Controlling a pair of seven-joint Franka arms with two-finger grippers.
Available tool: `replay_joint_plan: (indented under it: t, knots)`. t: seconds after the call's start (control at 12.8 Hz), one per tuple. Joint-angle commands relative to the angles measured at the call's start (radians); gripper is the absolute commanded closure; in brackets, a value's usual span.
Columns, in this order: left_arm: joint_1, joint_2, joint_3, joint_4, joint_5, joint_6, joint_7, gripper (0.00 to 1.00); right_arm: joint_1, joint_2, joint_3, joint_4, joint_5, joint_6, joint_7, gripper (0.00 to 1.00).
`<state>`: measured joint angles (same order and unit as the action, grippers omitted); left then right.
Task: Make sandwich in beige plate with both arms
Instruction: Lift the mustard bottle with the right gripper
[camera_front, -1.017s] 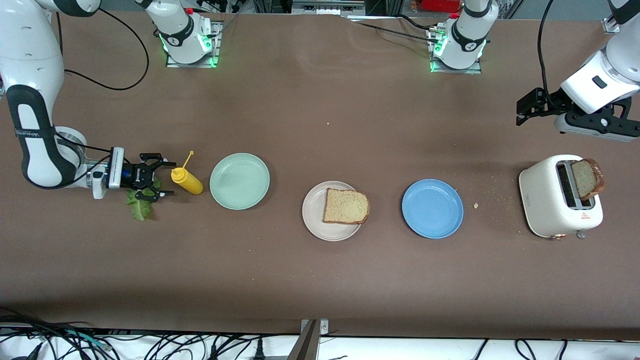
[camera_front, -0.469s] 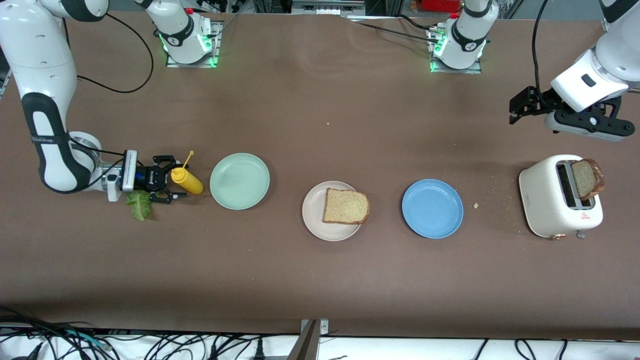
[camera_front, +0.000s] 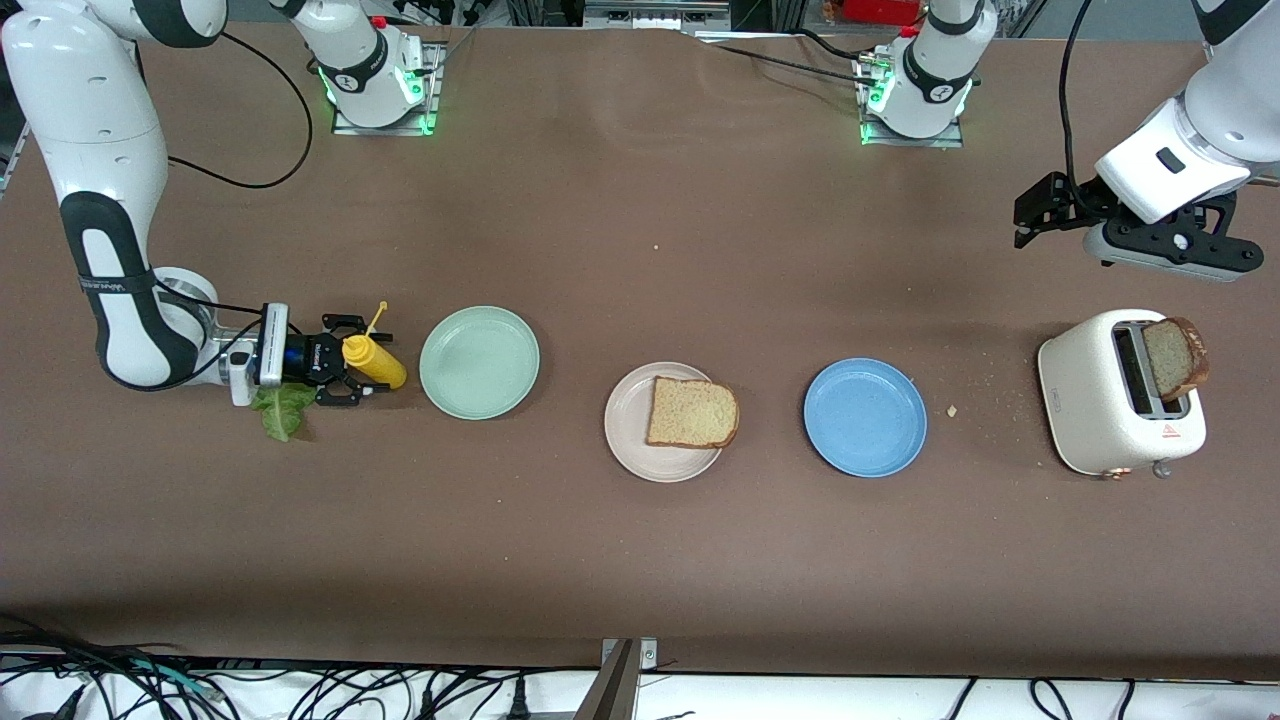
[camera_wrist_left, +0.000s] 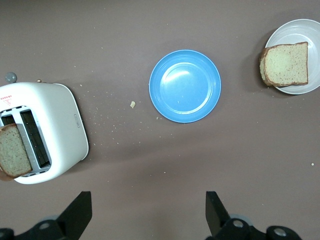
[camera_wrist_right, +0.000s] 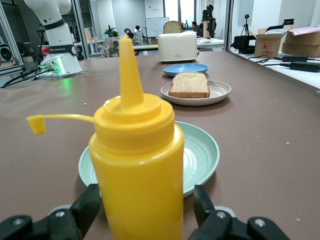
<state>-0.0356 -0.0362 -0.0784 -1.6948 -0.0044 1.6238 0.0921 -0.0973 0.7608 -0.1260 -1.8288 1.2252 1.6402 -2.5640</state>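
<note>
Bread, one square brown slice with a darker crust (camera_front: 692, 412), lies flat on the round pale beige plate (camera_front: 628, 425) at the middle of the brown tabletop (camera_front: 640, 560), its edge overhanging the rim toward the left arm's end. A second brown slice (camera_front: 1172, 358) stands upright in a slot of the white two-slot toaster (camera_front: 1100, 400), which rests at the left arm's end. The ruffled green lettuce leaf (camera_front: 280, 410) lies on the tabletop at the right arm's end, just under the right hand (camera_front: 352, 366).

That right hand is low over the tabletop, fingers (camera_wrist_right: 90, 207) spread wide on either side of an upright yellow plastic squeeze bottle (camera_front: 374, 362) with a pointed nozzle and dangling cap; the right wrist view shows a gap between the right-hand finger and the bottle's wall. The bottle stands between this hand and the round mint-green plate (camera_front: 479, 361), blocking the direct line from the hand to the beige plate.

The left hand (camera_front: 1035, 212) hangs in the air over bare tabletop near the toaster, fingers (camera_wrist_left: 77, 214) spread wide and holding nothing. A round blue plate (camera_front: 865, 417) sits between the toaster and the beige plate, with scattered crumbs (camera_front: 952, 410) beside it.
</note>
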Motion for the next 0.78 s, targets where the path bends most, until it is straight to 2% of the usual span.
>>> replay_joint_plan:
  t: [0.0, 0.16, 0.23, 0.55, 0.7]
  knots:
    - [-0.006, -0.016, -0.006, -0.009, 0.029, -0.005, -0.014, 0.00, -0.001, 0.011, -0.004, 0.014, 0.020, -0.011, 0.008, 0.55]
    - [-0.006, -0.016, -0.008, -0.009, 0.029, -0.004, -0.014, 0.00, -0.001, 0.011, -0.006, 0.014, 0.022, -0.013, 0.008, 0.82]
    - [-0.006, -0.016, -0.008, -0.009, 0.029, -0.004, -0.014, 0.00, -0.001, 0.009, -0.007, 0.014, 0.019, -0.013, 0.010, 0.89]
    - [-0.006, -0.016, -0.008, -0.009, 0.029, -0.004, -0.014, 0.00, 0.001, -0.023, -0.007, 0.023, 0.008, -0.011, 0.105, 0.97]
    - [-0.006, -0.014, -0.008, -0.009, 0.029, -0.004, -0.014, 0.00, 0.005, -0.029, -0.007, 0.061, -0.004, -0.011, 0.172, 0.98]
